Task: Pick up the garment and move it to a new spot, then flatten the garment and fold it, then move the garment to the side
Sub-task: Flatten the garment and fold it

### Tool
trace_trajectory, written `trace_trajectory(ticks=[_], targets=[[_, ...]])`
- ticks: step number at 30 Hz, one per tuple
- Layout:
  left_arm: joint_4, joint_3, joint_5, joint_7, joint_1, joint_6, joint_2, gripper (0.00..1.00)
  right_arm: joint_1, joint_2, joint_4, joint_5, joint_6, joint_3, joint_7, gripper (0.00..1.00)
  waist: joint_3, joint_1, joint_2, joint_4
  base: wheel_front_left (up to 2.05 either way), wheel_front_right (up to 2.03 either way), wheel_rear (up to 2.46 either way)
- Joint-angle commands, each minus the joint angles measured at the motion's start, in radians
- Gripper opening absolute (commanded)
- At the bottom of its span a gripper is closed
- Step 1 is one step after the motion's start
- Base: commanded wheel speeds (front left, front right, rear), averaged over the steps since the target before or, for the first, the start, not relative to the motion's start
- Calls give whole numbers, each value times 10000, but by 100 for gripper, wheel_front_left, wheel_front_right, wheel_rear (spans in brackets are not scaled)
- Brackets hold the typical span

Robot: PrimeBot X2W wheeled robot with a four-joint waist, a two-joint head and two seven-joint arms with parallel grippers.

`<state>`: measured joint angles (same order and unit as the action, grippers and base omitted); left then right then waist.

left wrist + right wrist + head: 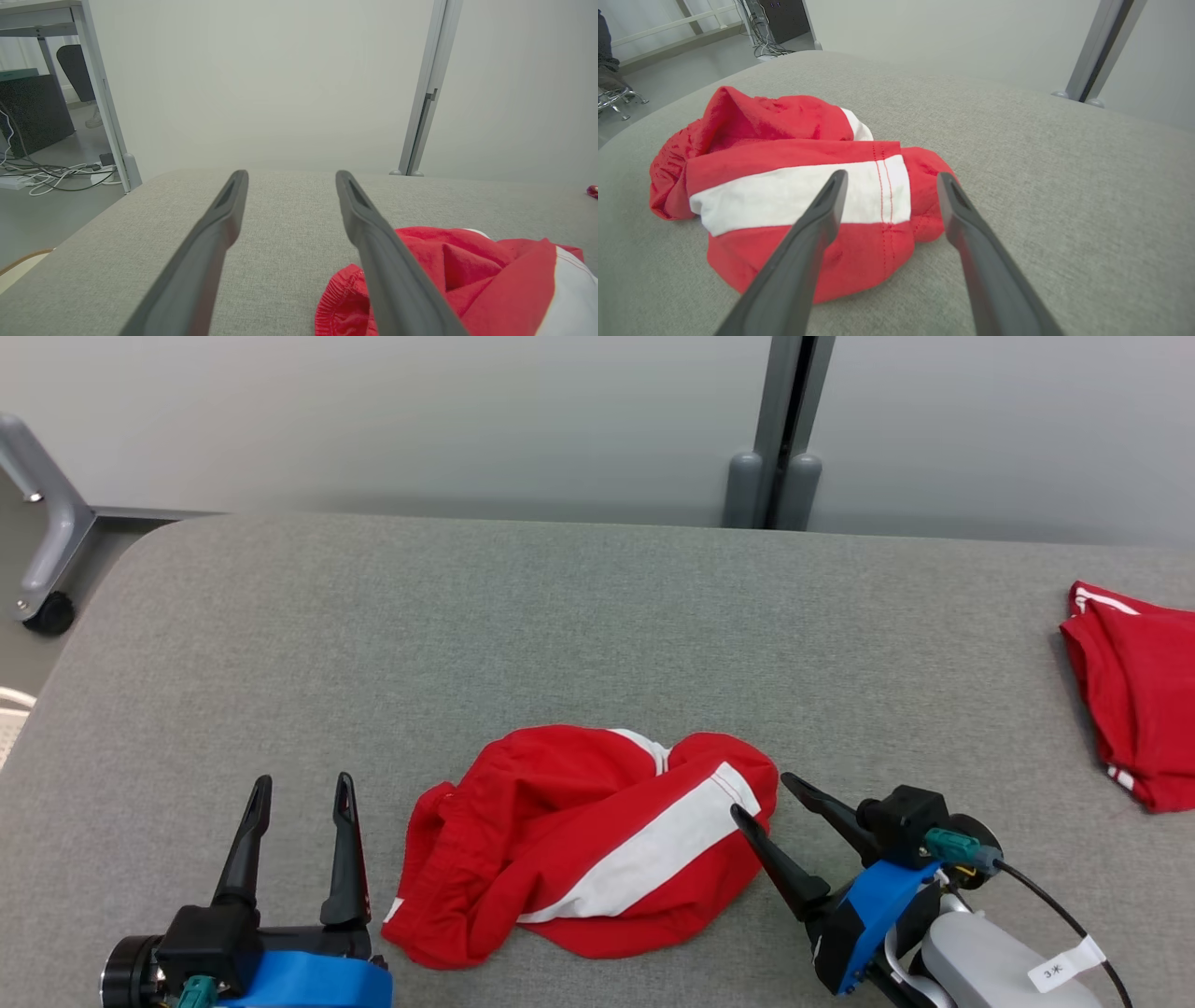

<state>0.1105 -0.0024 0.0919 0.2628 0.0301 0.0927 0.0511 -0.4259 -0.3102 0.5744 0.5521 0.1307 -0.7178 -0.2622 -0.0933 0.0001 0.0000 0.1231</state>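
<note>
Two red pieces of clothing lie on the grey table (pixel 597 616). I take the crumpled garment (pixel 579 845) near the front edge, between my two arms, as the one to work. The second red piece (pixel 1134 700) sits well apart at the far right. Finding one: the garment is bunched in several layers with its white stripe (pixel 653 849) folded across the top. A pinch may catch a single layer, and the rest would then drag or twist on the lift, making the flattening harder. Finding two: it lies close to the front edge, and a sideways shove could push it off. Finding three: a new spot chosen to the right risks overlapping the second red piece. The right gripper (pixel 762 793) stands wide and holds nothing, straddling the garment's right end. Whether a fingertip touches cloth I cannot tell, and a low approach could plough the cloth instead of gripping it. The left gripper (pixel 303 780) is likewise spread wide and empty, just beside the gathered waistband (pixel 341 303). Containers: none noted; the table alone bears the cloth.
</note>
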Motion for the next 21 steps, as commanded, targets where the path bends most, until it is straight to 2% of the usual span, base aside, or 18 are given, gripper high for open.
trace_trajectory(ticks=[1, 13, 21], targets=[[-52, -84, 70, 21, -260, -52, -8, 100, -371, -157, 252, 234, 2, -296, -32, 100, -270, -1, 0, 314, 0, 0, 0], [-87, -597, 371, 21, -641, -305, -10, 100, -1599, -473, 1469, 1646, 2, -2126, -32, 100, -856, -1, 0, 910, 0, 0, 0], [-3, -955, 492, 21, -937, -405, -10, 100, -2421, -560, 1816, 3057, 2, -3896, -23, 100, -1109, -1, 0, 1132, 0, 0, 0]])
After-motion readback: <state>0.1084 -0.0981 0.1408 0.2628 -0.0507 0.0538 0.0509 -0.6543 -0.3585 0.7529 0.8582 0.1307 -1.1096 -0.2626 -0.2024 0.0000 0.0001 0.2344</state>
